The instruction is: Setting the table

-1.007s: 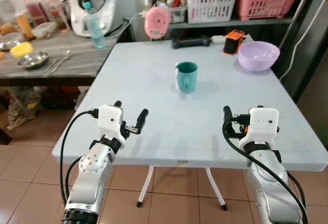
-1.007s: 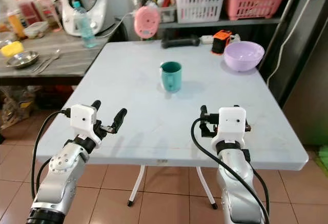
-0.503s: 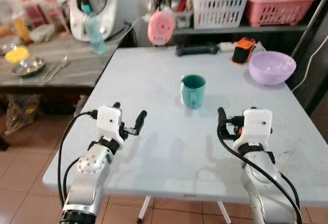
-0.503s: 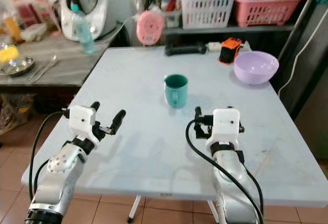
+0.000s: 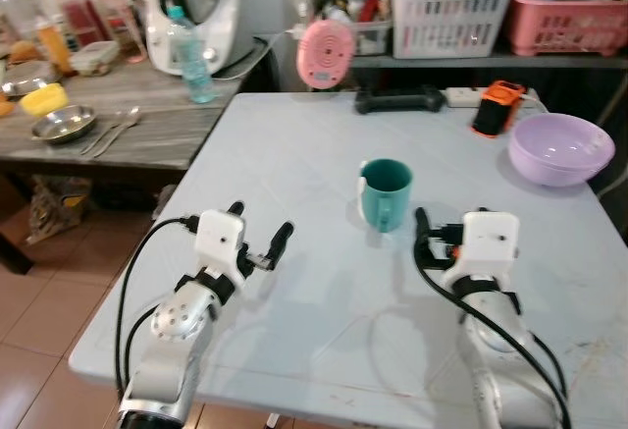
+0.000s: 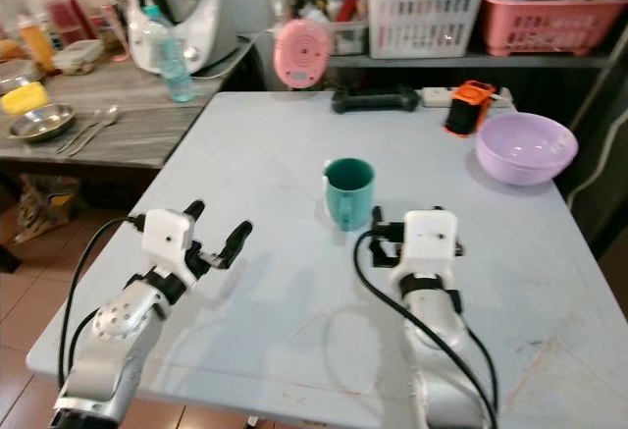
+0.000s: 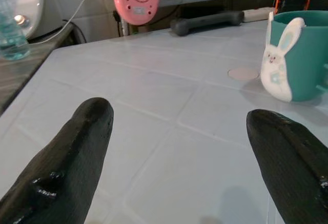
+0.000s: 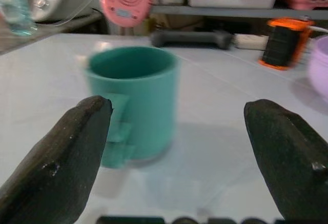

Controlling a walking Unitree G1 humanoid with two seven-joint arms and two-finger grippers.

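The left gripper [image 5: 259, 241] is hovering over the near left part of the grey table [image 5: 294, 154], its fingers spread wide and holding nothing. The teal mug [image 5: 385, 192] is standing upright mid-table, ahead of both grippers and untouched. The right gripper [image 8: 179, 131] is pointing at it with fingers wide apart, the mug sitting just beyond them, nearer one fingertip [image 8: 87, 119].

A pale grey folding table [image 5: 294, 154] fills the centre of the frame, standing on terracotta floor tiles [image 5: 39, 301] visible at lower left. At upper left, a dark wood-grain side table [image 5: 147, 125] adjoins it, while a cluttered shelf [image 5: 549, 59] with a white basket [image 5: 451, 7] and pink basket [image 5: 574, 22] runs across the upper right.
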